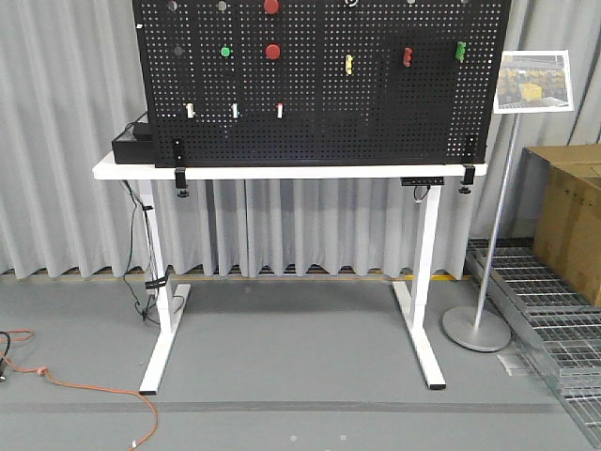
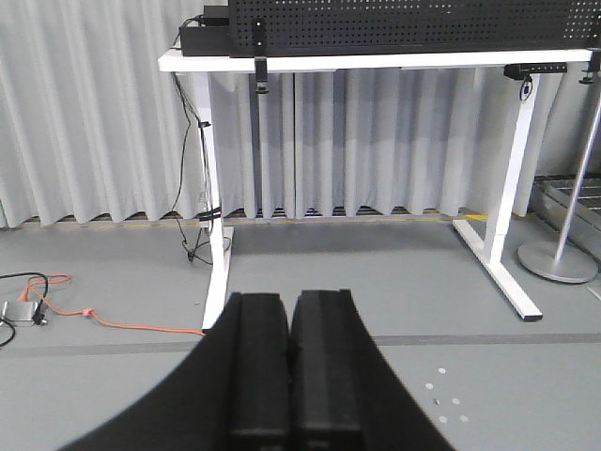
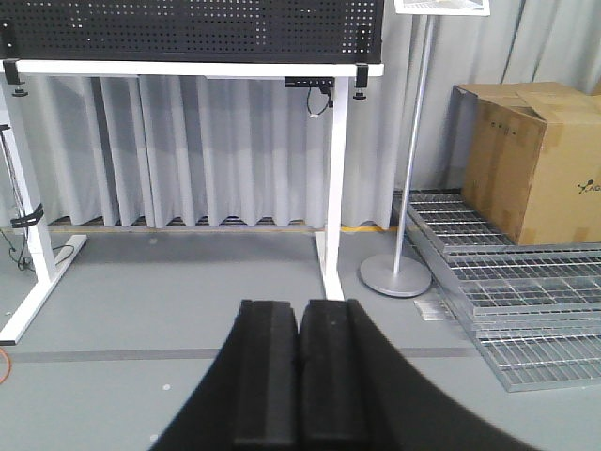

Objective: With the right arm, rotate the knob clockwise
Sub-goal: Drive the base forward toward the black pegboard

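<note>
So far, nothing of the turn is done, as far as you can see. Your right gripper (image 3: 300,315), two blunt matte-black pads, is pressed together on nothing. It looks low across the smooth grey floor (image 3: 188,310) toward the white table legs (image 3: 333,188), well apart from the board. The left gripper (image 2: 291,315) sits the same way, pads squeezed flat against each other with nothing between them.

The small round silver-rimmed knob (image 1: 350,3) seems to be the bright ring with a dark centre at the very top edge of the black perforated pegboard (image 1: 319,113) in the front view. The frame cuts it in half and it is tiny there, so take that as my best reading, not a certainty. It lies to the right of the glossy red round buttons (image 1: 272,51) and of the flat matte grey disc (image 1: 223,6). Neither wrist view shows it.

What is left, I judge, is everything: raise that gripper to the board's upper row, spread the pads, close them around the rim, then twist clockwise. A smooth metal rim that small will likely give little grip, so seat the pads squarely.

The board stands upright on the slim white tabletop (image 1: 282,172) before a pleated grey curtain (image 1: 66,141). A brown cardboard box (image 3: 535,160) and steel floor grating (image 3: 526,310) lie off to the right.
</note>
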Robot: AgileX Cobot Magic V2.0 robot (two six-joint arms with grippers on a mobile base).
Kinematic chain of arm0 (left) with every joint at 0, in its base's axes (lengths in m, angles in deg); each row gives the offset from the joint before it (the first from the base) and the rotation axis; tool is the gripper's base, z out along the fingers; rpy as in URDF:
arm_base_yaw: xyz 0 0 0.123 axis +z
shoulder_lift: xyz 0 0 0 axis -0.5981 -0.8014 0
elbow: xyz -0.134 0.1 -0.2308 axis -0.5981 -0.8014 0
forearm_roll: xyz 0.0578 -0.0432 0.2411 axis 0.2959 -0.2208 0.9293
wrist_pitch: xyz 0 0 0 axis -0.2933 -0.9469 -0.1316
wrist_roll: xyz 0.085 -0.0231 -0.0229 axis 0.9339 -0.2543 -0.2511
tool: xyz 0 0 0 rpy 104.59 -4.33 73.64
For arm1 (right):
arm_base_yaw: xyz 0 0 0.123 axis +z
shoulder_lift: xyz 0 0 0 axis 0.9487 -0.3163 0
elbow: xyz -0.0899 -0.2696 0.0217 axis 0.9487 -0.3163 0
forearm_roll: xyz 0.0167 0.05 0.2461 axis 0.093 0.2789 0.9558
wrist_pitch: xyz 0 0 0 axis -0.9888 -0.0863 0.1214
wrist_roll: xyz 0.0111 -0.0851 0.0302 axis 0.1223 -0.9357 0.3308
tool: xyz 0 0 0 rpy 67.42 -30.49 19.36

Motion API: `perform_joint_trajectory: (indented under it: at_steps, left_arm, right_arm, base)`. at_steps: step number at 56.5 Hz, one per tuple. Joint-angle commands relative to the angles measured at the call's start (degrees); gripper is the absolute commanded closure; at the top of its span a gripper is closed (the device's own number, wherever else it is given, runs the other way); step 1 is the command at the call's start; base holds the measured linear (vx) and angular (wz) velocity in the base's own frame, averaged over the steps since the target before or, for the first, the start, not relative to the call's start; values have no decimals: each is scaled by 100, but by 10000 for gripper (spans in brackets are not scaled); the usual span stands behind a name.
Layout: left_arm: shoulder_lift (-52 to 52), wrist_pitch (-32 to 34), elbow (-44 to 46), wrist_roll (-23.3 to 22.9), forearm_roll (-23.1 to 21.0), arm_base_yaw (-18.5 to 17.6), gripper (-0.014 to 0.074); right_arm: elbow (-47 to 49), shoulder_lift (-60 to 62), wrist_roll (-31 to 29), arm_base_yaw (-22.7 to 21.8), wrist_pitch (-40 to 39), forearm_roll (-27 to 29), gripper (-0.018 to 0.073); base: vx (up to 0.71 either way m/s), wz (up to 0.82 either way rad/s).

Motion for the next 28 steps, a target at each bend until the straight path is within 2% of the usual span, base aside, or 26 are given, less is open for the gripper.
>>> perform_joint_trajectory:
  at_steps: [1, 28]
  left_arm:
    - [46, 467, -150, 0, -39, -19, 603]
    - [46, 467, -150, 0, -39, -19, 603]
  right_arm:
    - [-78, 31, -38, -31, -482, -5, 568]
    - [-78, 31, -38, -31, -482, -5, 568]
  base:
    - [0, 0]
    - [0, -1]
